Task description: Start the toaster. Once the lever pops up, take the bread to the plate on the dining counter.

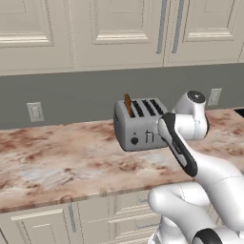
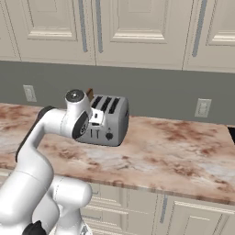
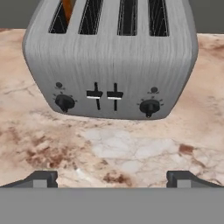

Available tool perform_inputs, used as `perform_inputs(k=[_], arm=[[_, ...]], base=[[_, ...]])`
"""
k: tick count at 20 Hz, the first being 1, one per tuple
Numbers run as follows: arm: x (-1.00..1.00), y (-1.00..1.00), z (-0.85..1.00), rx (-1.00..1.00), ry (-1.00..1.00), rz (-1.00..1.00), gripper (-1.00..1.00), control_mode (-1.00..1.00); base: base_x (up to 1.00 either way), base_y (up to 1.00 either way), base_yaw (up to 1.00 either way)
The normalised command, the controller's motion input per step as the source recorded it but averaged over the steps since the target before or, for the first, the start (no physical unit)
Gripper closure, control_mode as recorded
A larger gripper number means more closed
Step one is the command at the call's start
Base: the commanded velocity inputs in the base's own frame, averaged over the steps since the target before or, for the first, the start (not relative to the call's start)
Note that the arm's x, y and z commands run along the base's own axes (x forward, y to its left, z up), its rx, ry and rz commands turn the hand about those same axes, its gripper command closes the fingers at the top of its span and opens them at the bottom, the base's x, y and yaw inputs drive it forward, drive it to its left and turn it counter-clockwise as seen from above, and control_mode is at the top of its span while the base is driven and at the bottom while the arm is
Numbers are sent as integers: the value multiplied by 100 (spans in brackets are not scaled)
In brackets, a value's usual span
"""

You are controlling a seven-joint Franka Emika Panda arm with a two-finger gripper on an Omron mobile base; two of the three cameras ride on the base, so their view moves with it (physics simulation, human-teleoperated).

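The silver toaster (image 3: 109, 57) stands on the marble worktop (image 3: 131, 144) and faces me, with two black knobs and two thin black levers (image 3: 94, 94) sitting high in their slots. The bread (image 3: 67, 8), an orange-brown slice, sticks up from the leftmost slot. My gripper (image 3: 112, 179) is open, a short way in front of the toaster and just above the worktop, with nothing between its fingers. The base views show the toaster (image 1: 138, 126) (image 2: 110, 121) with the bread (image 1: 128, 105) (image 2: 90, 93) at its left end, and my arm bent in front of it. The plate and the dining counter are out of view.
The worktop (image 1: 57, 162) stretches wide to both sides of the toaster. A grey back wall behind it carries sockets (image 1: 35, 111) (image 2: 202, 108). Cream wall cabinets (image 2: 137, 32) hang above, and cream base cabinets (image 1: 105, 219) stand below the front edge.
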Motion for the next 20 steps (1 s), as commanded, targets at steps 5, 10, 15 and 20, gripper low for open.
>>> perform_inputs(k=[5,10,15,20], arm=[[1,-1,-18,0,-3,0,-100,-100],[6,-1,-9,2,0,0,-100,-100],[19,0,0,0,0,0,-100,-100],[0,0,0,0,0,0,-100,-100]], base=[[0,0,0],[0,0,0],[0,0,0],[0,0,0]])
